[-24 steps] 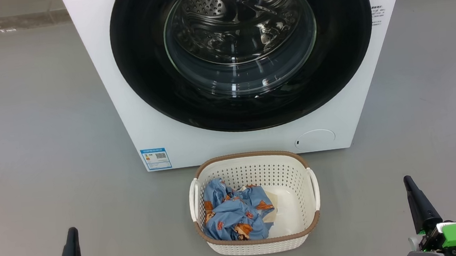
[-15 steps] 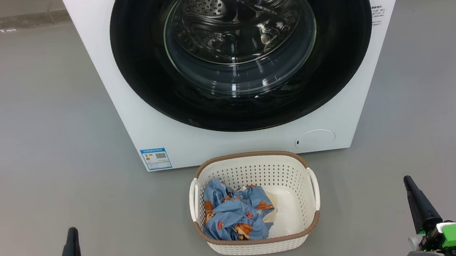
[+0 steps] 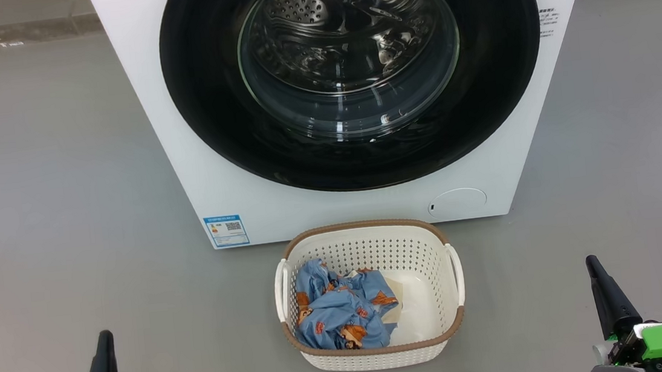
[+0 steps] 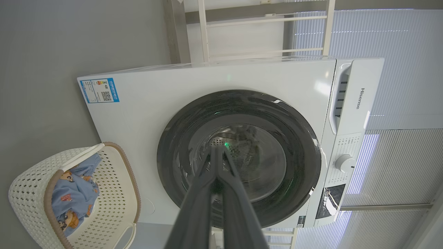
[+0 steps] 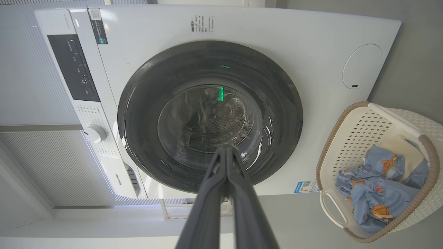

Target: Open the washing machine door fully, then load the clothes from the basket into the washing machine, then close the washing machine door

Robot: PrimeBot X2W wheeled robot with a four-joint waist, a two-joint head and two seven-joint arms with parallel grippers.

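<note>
— Which way does the washing machine (image 3: 215, 185) face?
— Straight at the robot. The washing machine door (image 3: 201, 101) lies flat against the white front, so its round face points out over the floor (image 3: 51, 176).

— And the basket (image 3: 377, 354)?
— It stands upright on the floor just in front of the machine, mouth up, below the door. It looks slightly longer from side to side, along the machine's front, with a handle at each end.

— Where are the clothes (image 3: 337, 313)?
— Crumpled in the basket's left half, lying on the bottom and against the left wall. Beside them is a cream patch (image 3: 394, 294); I cannot tell whether it is cloth or a sticker.

— Describe the things.
— The door has a wide glossy black rim around bulging clear glass, and the perforated steel drum (image 3: 314, 11) shows through it. The machine has a blue label (image 3: 226, 230) low on its left and a round cap (image 3: 458, 203) low on its right. The left wrist view shows a white dial (image 4: 345, 162) on the panel above the door. The basket is cream with perforated walls and a brown woven-look rim. The clothes are light blue with orange-brown cartoon figures.

— The arms?
— The left gripper (image 4: 217, 152) sits low at the left and the right gripper (image 5: 226, 152) low at the right, both well apart from the basket. Each has its two dark fingers pressed together, holding nothing.

— The room?
— The floor is smooth, plain grey. Pale ribbed blinds (image 4: 398, 69) and a white frame of bars (image 4: 263, 24) stand by the machine
</note>
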